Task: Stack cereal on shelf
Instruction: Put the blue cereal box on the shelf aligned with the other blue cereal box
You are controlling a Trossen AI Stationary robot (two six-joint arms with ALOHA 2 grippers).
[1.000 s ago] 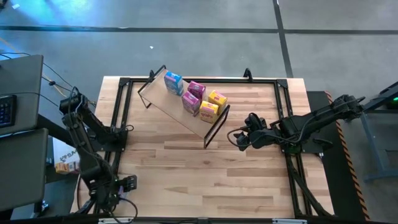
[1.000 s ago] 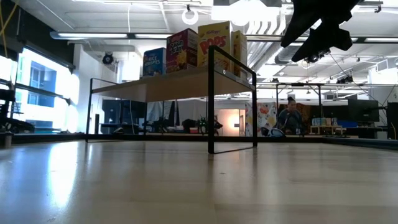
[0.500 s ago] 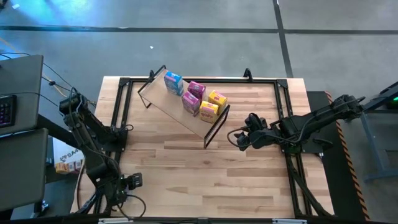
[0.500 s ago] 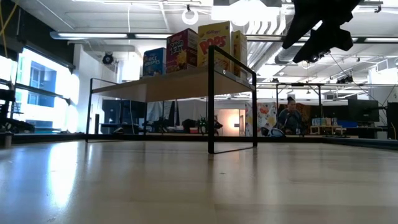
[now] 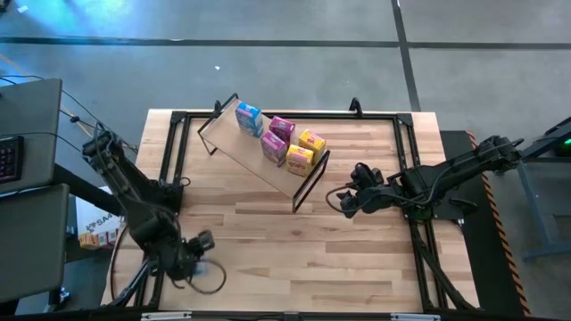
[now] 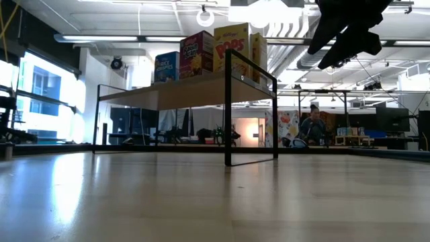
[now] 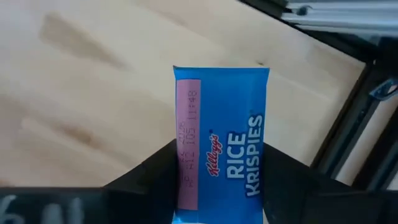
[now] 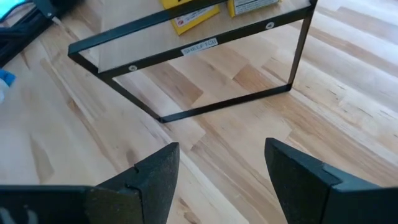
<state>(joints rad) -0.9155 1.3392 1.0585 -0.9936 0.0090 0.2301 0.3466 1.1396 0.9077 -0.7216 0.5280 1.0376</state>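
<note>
1. At the table's [image 5: 294, 245] near left corner, we saw the left gripper [image 7: 221, 186] clasping a blue box [image 7: 221, 146].
2. Off the shelf's [image 5: 234, 143] right end, the right gripper [image 8: 221, 171] hung with fingers apart, holding nothing.
3. Five boxes [image 5: 284, 141] stood on the shelf near the far edge.

You are looking at a light blue Rice Krispies box [image 7: 221, 146] sitting between the left gripper's [image 7: 217, 186] dark fingers [image 7: 146, 183]. Behind it the wooden tabletop [image 7: 93, 93] is showing, with a black metal frame [image 7: 348, 134] running along its edge.
</note>
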